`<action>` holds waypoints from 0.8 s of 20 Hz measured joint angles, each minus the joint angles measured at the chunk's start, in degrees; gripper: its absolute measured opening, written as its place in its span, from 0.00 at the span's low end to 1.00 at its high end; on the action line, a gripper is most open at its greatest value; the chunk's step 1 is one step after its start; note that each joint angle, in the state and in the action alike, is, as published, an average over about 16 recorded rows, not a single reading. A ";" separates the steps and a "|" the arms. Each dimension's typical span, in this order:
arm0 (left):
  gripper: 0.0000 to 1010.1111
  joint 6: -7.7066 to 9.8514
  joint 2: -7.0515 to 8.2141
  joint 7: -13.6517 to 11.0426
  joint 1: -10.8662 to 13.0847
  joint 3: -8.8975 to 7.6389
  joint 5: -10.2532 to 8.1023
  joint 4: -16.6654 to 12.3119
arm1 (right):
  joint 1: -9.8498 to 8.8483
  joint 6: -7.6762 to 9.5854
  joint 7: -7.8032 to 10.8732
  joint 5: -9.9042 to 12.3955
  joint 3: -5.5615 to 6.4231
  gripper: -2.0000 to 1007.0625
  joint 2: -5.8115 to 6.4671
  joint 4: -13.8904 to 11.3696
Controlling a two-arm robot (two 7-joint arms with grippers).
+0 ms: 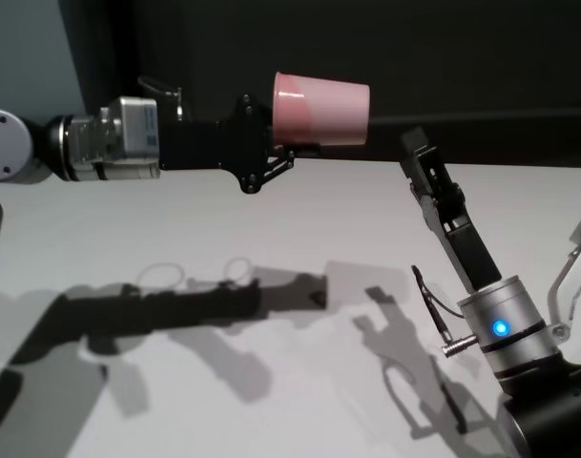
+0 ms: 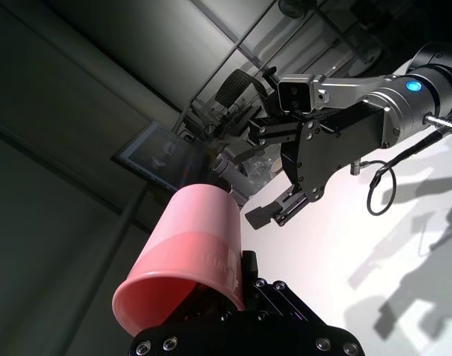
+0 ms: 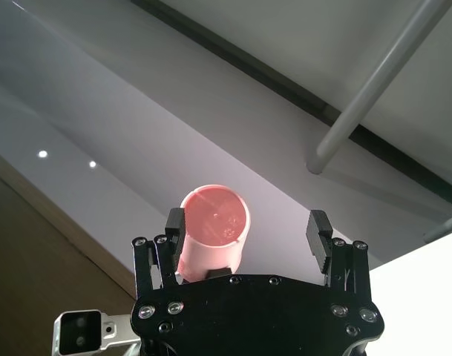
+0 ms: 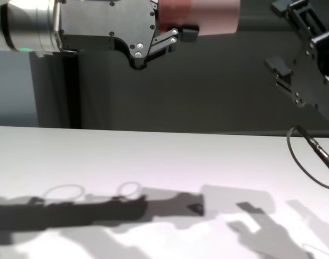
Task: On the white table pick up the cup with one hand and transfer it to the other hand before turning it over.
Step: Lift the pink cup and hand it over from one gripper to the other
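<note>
My left gripper (image 1: pixel 292 124), on the boxy silver wrist, is shut on the salmon-pink cup (image 1: pixel 321 110) near its rim. It holds the cup on its side, high above the white table (image 1: pixel 176 219), with the flat base pointing right. My right gripper (image 1: pixel 419 167), on the arm with the blue ring light, is open just right of the cup's base and apart from it. In the right wrist view the cup's base (image 3: pixel 214 222) faces the open fingers (image 3: pixel 318 231). The chest view shows the cup (image 4: pixel 202 15) at the top and the right gripper (image 4: pixel 280 38) beside it.
The arms cast dark shadows on the table (image 4: pixel 99 156). A thin black cable (image 4: pixel 310 148) loops off the right arm. A dark wall stands behind the table's far edge.
</note>
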 joint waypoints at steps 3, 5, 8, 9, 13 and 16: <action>0.05 0.00 0.00 0.00 0.00 0.00 0.00 0.00 | 0.33 0.03 0.22 0.53 -0.79 1.00 -0.17 -0.25; 0.05 0.00 0.00 0.00 0.00 0.00 0.00 0.00 | 0.55 -0.01 0.34 0.83 -1.29 1.00 -0.27 -0.37; 0.05 0.00 0.00 0.00 0.00 0.00 0.00 0.00 | 0.91 -0.13 0.48 1.26 -1.99 1.00 -0.39 -0.49; 0.05 0.00 0.00 0.00 0.00 0.00 0.00 0.00 | 1.04 -0.18 0.51 1.38 -2.20 1.00 -0.43 -0.51; 0.05 0.00 0.00 0.00 0.00 0.00 0.00 0.00 | 1.63 -0.49 0.59 1.83 -2.99 1.00 -0.55 -0.44; 0.05 0.00 0.00 0.00 0.00 0.00 0.00 0.00 | 2.10 -0.77 0.62 2.16 -3.53 1.00 -0.59 -0.31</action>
